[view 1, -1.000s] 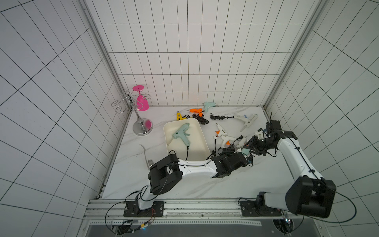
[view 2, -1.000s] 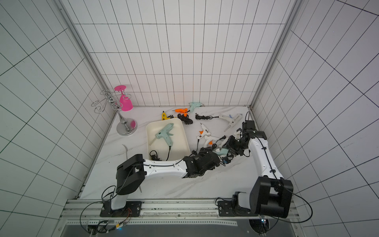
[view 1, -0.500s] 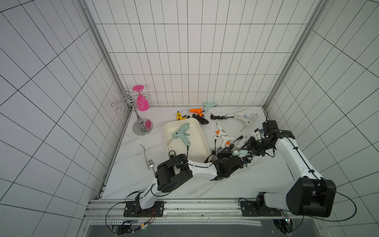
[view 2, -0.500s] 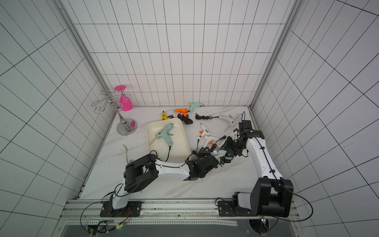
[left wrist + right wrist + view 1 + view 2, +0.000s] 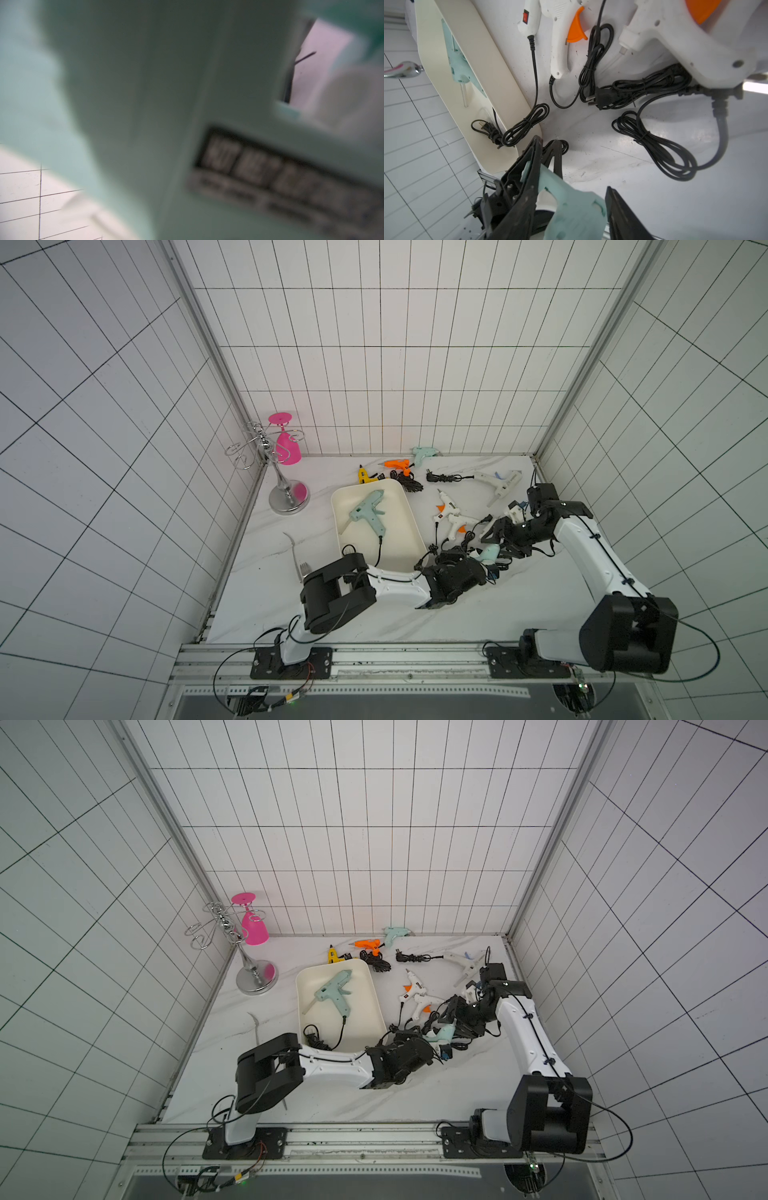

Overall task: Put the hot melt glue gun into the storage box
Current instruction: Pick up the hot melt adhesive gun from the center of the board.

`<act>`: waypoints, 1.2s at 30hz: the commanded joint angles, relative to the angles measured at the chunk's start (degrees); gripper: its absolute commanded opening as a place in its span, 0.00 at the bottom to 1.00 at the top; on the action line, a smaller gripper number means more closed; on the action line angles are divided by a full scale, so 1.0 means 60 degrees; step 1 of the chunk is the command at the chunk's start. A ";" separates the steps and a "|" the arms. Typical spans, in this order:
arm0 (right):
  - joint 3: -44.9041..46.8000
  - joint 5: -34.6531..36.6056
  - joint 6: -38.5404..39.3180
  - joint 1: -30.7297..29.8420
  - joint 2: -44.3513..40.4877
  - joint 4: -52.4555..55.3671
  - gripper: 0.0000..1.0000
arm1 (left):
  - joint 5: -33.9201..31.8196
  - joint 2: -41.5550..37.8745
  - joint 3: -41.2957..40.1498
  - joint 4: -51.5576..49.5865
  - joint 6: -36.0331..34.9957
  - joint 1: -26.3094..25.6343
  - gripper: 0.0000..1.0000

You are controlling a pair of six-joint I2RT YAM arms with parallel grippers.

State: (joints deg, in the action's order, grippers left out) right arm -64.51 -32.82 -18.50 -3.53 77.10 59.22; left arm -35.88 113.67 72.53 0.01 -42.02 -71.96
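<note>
Mint glue gun (image 5: 571,209) amid cords (image 5: 654,145) near storage box (image 5: 397,531), right end effector (image 5: 498,540) spread, left end effector (image 5: 473,565) unclear

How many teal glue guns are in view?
3. The boxed gun lies in the storage box; the far gun sits by the back wall; the held gun is in the left gripper. Others may be hidden.

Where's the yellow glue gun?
In both top views, the yellow gun lies near the back wall, by the box's far edge, left of the orange gun.
</note>
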 commanded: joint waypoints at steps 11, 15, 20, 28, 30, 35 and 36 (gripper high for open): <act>-0.0149 -0.1172 0.0152 0.1661 -0.2213 -0.3939 0.84 | 0.9260 -0.3686 0.2020 -0.6351 0.4842 0.1768 0.03; 0.1522 -0.1824 0.0009 0.1350 -0.3431 -0.6255 0.84 | 1.2776 -0.4417 0.1532 -0.5730 0.6583 0.3247 0.04; 0.2461 0.0053 0.2154 -0.0736 -0.4861 -0.6941 0.85 | 1.7019 -0.4681 0.0425 -0.3065 0.9859 0.4645 0.05; 0.3065 0.1950 0.5139 -0.2851 -0.5233 -0.8755 0.79 | 1.9409 -0.4624 0.0108 -0.0997 1.2956 0.4855 0.06; 0.3179 0.1990 0.5990 -0.3336 -0.5128 -0.9104 0.76 | 1.9588 -0.4689 0.0040 -0.0743 1.3346 0.4864 0.06; 0.3171 0.2594 0.7200 -0.4605 -0.5285 -0.9632 0.77 | 1.9634 -0.4586 -0.0091 -0.0800 1.3540 0.4889 0.06; 0.3090 0.2832 0.7541 -0.4968 -0.5247 -0.9479 0.78 | 1.9636 -0.4531 -0.0064 -0.0799 1.3575 0.4890 0.06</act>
State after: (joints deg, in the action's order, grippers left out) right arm -45.84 -20.03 18.35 -29.52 46.24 4.99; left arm 79.24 86.54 72.51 -8.03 36.56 -42.81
